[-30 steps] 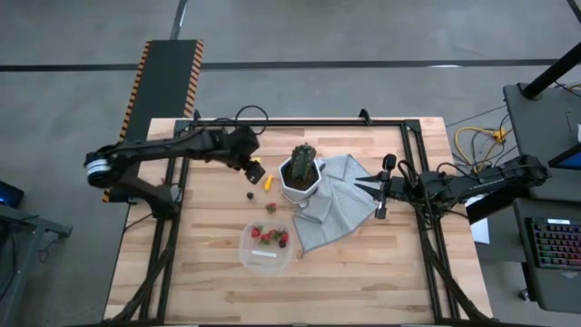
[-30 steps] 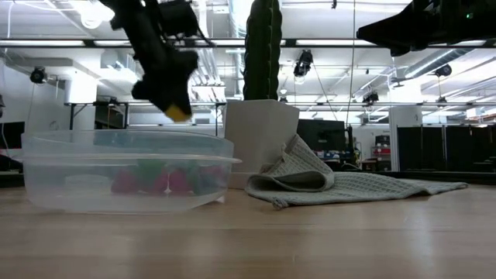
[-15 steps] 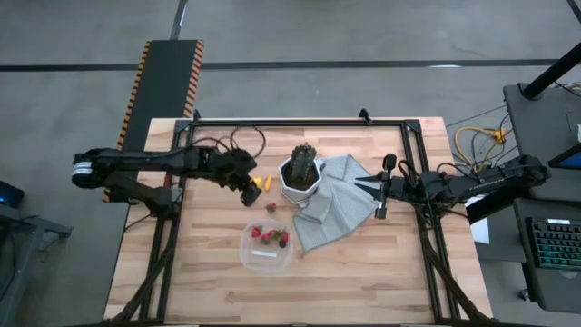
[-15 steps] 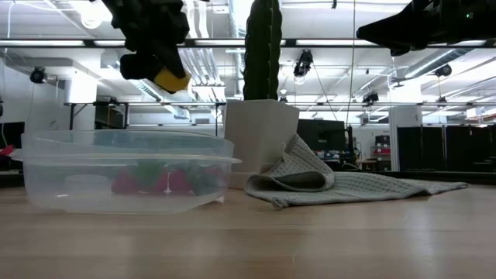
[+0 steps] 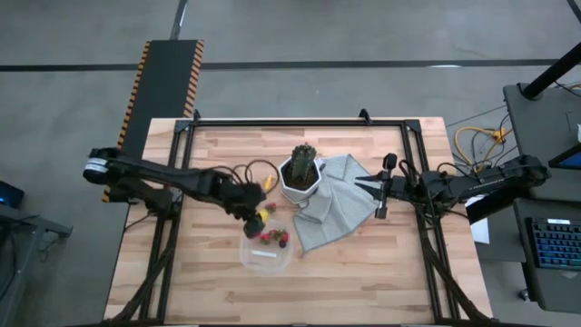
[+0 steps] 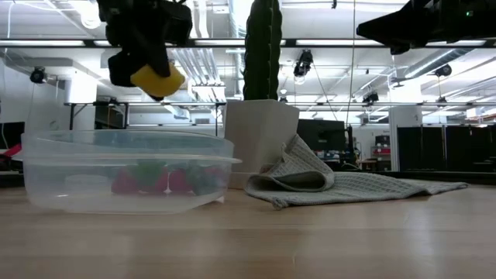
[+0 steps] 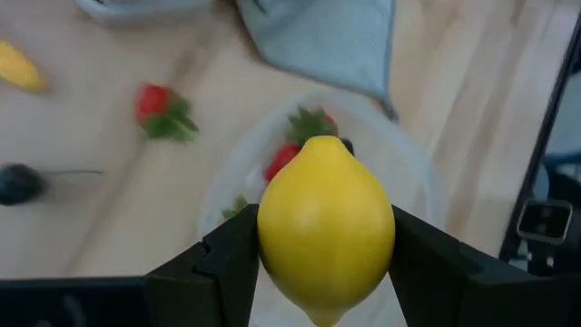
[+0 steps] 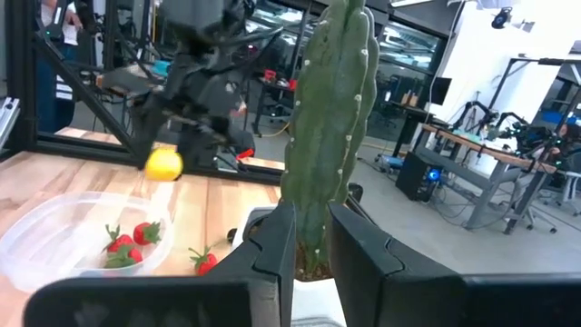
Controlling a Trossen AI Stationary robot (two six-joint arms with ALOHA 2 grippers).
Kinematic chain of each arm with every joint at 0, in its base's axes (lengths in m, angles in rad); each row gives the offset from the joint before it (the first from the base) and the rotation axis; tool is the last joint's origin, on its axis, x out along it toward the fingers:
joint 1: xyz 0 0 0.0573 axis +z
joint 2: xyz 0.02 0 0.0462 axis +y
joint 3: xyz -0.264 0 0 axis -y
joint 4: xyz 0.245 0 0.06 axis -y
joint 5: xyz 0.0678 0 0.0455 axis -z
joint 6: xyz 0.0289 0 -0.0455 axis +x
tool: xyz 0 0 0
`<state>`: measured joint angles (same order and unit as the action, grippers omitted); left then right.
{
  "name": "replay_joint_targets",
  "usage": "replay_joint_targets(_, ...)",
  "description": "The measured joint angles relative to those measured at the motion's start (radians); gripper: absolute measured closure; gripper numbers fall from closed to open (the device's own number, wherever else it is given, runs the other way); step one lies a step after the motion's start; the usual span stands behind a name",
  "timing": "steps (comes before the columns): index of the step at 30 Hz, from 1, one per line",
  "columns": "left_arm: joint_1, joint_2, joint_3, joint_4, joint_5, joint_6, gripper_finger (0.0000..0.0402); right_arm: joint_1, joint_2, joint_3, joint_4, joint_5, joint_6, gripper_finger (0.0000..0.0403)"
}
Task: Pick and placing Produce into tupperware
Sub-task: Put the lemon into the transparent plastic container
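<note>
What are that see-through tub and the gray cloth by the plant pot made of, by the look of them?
The tub looks like thin clear plastic: glossy, slightly cloudy, and the strawberries show through its wall. The cloth seems a soft woven fabric, perhaps cotton, matte with a waffle-like texture; it folds and slumps against the pot.

- Two slim arms in matte black, each built of jointed tubular segments.
- The left arm has a white band with dark lettering at its base joint, and a thin black cable looping near its wrist.
- The right arm is equally dark, with black cables along its segments.
- Each gripper has two flat, angular black fingers with stepped plastic edges, seen in the wrist views.
</note>
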<state>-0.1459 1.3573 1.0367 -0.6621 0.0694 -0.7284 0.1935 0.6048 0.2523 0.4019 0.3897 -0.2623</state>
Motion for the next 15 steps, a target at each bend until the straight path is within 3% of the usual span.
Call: replay_joint_targets(15,-0.130,0.168,0.000,0.013,0.068,-0.104,0.0219,0.000,0.000,0.000,0.000,0.000,0.019,0.0346)
